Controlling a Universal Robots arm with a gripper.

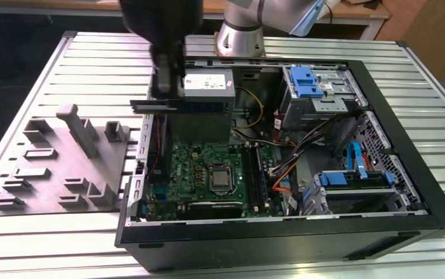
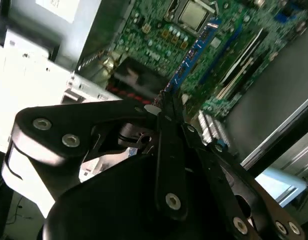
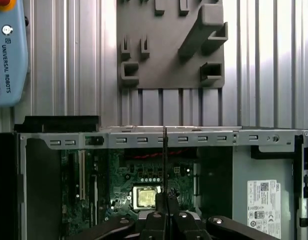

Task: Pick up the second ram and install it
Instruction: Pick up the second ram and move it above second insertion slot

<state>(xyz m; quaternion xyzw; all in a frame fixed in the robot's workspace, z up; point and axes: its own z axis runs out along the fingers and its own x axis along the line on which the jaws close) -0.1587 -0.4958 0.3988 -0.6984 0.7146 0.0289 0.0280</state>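
**End effector** (image 2: 166, 106): closed on the second ram (image 1: 195, 106), gripping the stick from above.

**Position:** In the exterior view the stick hangs level above the open computer case (image 1: 284, 244), which stands on the slatted surface (image 1: 440, 116). It lies across the case wall on the side of the grey moulded tray (image 1: 52, 174), near the power supply (image 1: 207, 84). It is clear of the motherboard (image 1: 199, 165) and well apart from the memory slots (image 1: 257, 174) beside the processor (image 1: 221, 179). The first wrist view shows it edge-on in the grip, the second shows its blue face.

**Risks, as judged:**
- The grip covers a short part of the stick's length — any tilt would seat 1 end first and jam it.
- The loose cables (image 1: 284, 168) lie close to the slots and could snag.
- A reversed notch, pressed down, could damage slot or stick.
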